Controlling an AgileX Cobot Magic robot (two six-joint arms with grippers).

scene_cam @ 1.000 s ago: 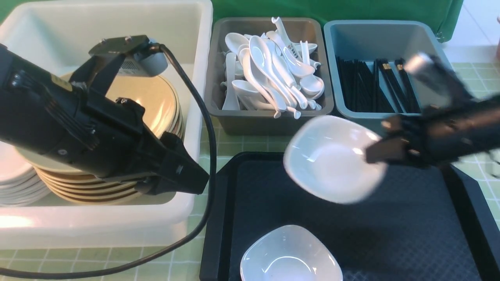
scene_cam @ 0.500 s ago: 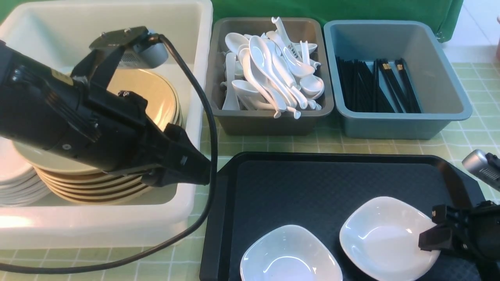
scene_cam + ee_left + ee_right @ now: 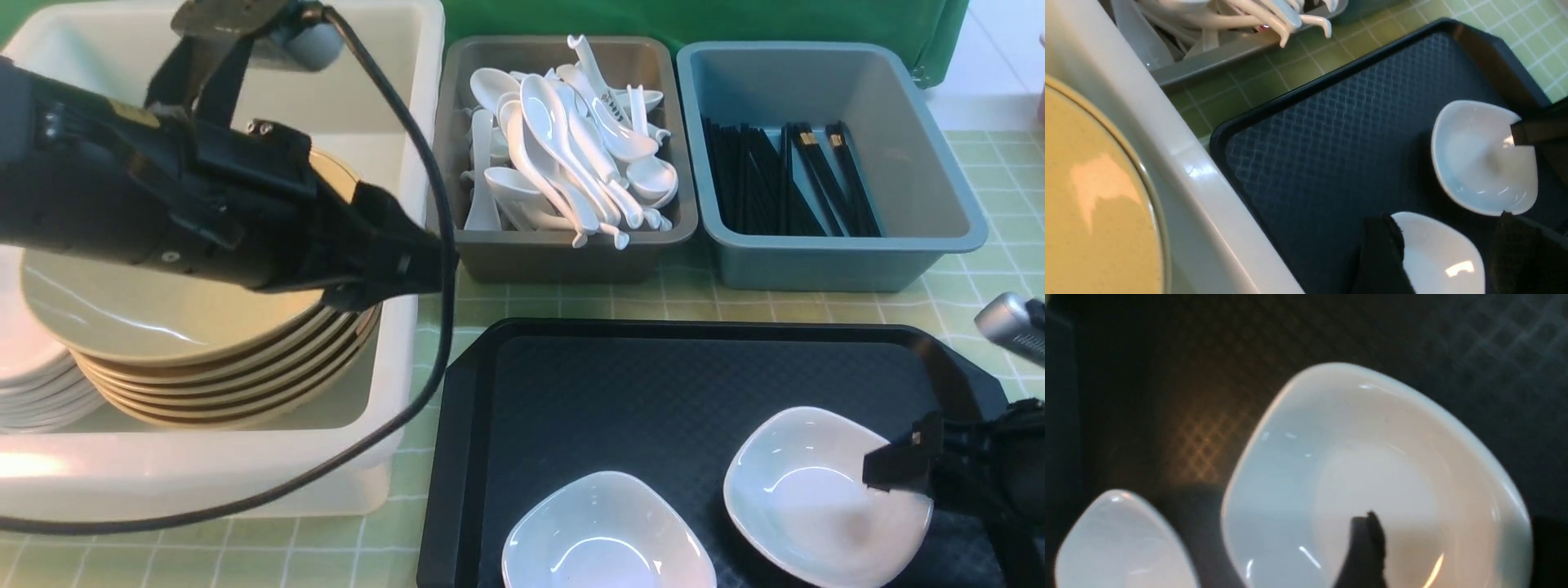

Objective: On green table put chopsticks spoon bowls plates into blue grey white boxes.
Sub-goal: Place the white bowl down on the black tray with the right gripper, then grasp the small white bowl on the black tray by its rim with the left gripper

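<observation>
Two plates (image 3: pixel 608 535) on the black tray (image 3: pixel 653 384), unboxed. Right plate (image 3: pixel 808 506): aloft over the tray's far edge a second ago, now down in its near right corner, so you still must box it. Dished side up, no long axis, one corner toward the far edge. Right gripper (image 3: pixel 894 467) at its rim, hold not discernible; left gripper (image 3: pixel 404 265) parted, empty

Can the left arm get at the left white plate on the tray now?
Probably yes: the left gripper is open, and bare tray lies between it and that plate. The right gripper is at the other plate.

Tray (image 3: pixel 653 384) far half bare, plates (image 3: pixel 608 531) nearside
</observation>
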